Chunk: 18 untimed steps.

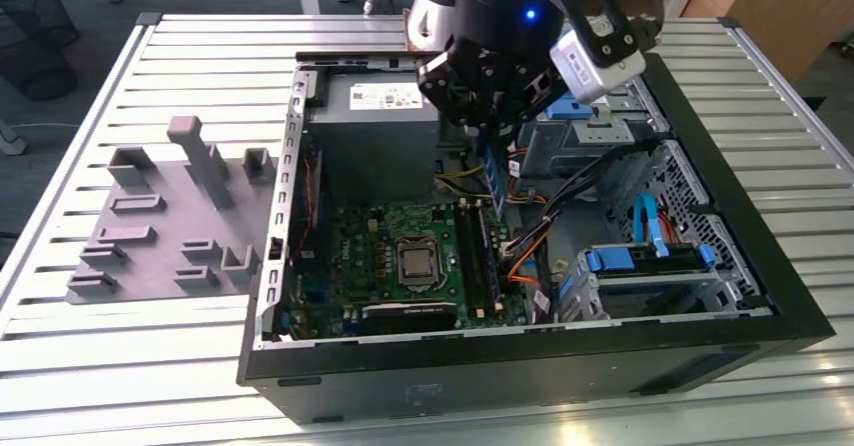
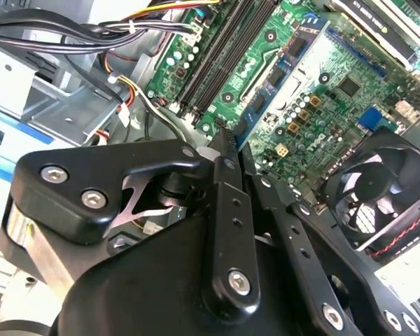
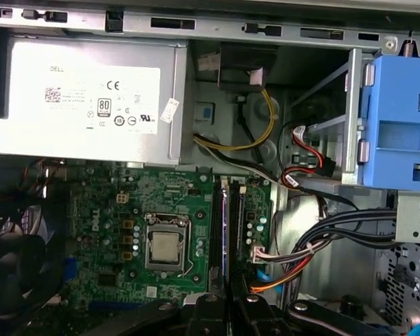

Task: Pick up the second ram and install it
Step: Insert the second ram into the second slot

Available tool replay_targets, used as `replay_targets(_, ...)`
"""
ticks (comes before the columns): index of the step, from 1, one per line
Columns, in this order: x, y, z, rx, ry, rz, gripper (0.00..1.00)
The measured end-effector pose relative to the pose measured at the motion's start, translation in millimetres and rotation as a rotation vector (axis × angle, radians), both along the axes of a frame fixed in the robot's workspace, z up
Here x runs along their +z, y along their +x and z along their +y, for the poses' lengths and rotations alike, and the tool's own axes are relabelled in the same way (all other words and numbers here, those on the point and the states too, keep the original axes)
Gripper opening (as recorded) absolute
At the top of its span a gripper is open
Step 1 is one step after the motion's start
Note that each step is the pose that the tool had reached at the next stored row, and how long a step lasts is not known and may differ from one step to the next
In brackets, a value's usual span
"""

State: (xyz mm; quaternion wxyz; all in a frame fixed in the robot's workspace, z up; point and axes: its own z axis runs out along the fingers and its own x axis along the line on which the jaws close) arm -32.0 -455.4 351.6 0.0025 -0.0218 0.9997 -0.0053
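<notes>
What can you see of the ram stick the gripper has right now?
The second ram is a long, thin blue-green board, seen nearly edge-on in the exterior view. It hangs on edge from the gripper, which is shut on its upper part, above the open computer case. Its lower end points toward the black memory slots on the motherboard, not yet seated. In the second wrist view a blue sliver shows past the fingertips.

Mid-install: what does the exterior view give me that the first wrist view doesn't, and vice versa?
Exterior view: the grey moulded fixture tray beside the black computer case, and the gripper holding the blue-green memory stick above the green motherboard. First wrist view: the black fan beside it. Both: the motherboard, silver processor, long black memory slots.
</notes>
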Motion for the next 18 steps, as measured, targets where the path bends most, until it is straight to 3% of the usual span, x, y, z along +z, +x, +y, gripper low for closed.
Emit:
replay_targets(15, -19.2, 0.9, -0.4, -0.006, -0.0001, 0.0001, 0.14)
replay_targets(18, -26.3, 0.9, -0.4, -0.007, -0.0003, 0.0001, 0.14)
